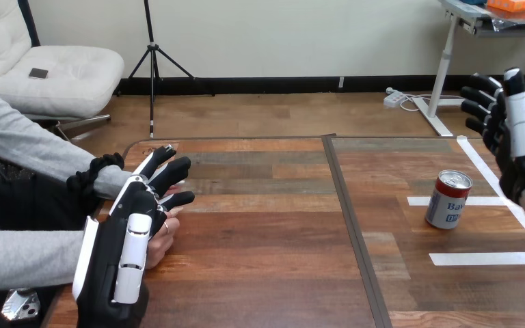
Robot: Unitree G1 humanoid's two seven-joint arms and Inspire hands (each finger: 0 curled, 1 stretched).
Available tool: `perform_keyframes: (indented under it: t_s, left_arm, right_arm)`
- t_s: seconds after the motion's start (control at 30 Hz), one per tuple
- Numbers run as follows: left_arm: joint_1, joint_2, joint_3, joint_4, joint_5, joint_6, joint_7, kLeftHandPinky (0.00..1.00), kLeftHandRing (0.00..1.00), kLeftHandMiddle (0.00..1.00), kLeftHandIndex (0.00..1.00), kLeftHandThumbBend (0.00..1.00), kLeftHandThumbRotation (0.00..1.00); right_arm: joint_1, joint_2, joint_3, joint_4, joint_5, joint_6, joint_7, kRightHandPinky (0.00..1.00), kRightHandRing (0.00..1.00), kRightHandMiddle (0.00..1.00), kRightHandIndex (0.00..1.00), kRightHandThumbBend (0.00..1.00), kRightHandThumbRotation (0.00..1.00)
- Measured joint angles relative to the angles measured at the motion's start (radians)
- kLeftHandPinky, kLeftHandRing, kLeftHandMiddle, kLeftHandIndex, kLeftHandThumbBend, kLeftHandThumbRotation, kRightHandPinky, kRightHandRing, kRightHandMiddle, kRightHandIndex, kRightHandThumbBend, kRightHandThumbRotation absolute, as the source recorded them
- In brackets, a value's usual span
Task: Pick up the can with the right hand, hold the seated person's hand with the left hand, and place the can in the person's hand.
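You're holding your right hand (516, 154), fingers spread, raised right of the can (449, 199); swinging in fast risks toppling it.

From where I stand I count one can (449, 199) on the one worktop (266, 273), low and to the inside of the right hand (516, 160). There are two robot hands: that one and the left hand (119, 239). Three strips of white tape (482, 258) lie on the worktop, all on the right hand's side. Two arms (27, 260) of the person come in beside the left hand. I can make out two hands of the person, tucked right beside it.
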Motion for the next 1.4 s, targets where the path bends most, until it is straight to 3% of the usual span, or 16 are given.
perform_keyframes:
  t_s: [0.57, 1.2, 1.4]
  left_arm:
    - [0.000, 0.000, 0.001, 0.000, 0.002, 0.000, 0.006, 0.78, 0.85, 0.82, 0.86, 0.44, 1.00]
    - [0.002, 0.000, 0.002, 0.000, 0.004, -0.001, 0.012, 0.78, 0.83, 0.81, 0.85, 0.40, 1.00]
    - [0.002, 0.001, 0.002, 0.000, 0.004, -0.006, 0.013, 0.76, 0.83, 0.80, 0.85, 0.43, 1.00]
  right_arm:
    - [-0.079, -0.029, 0.003, 0.072, -0.053, 0.058, -0.074, 0.91, 0.89, 0.88, 0.89, 0.92, 1.00]
    - [-0.085, -0.036, 0.002, 0.094, -0.072, 0.112, -0.109, 0.90, 0.91, 0.89, 0.90, 0.93, 1.00]
    - [-0.085, -0.036, 0.002, 0.101, -0.072, 0.129, -0.120, 0.92, 0.92, 0.89, 0.90, 0.90, 1.00]
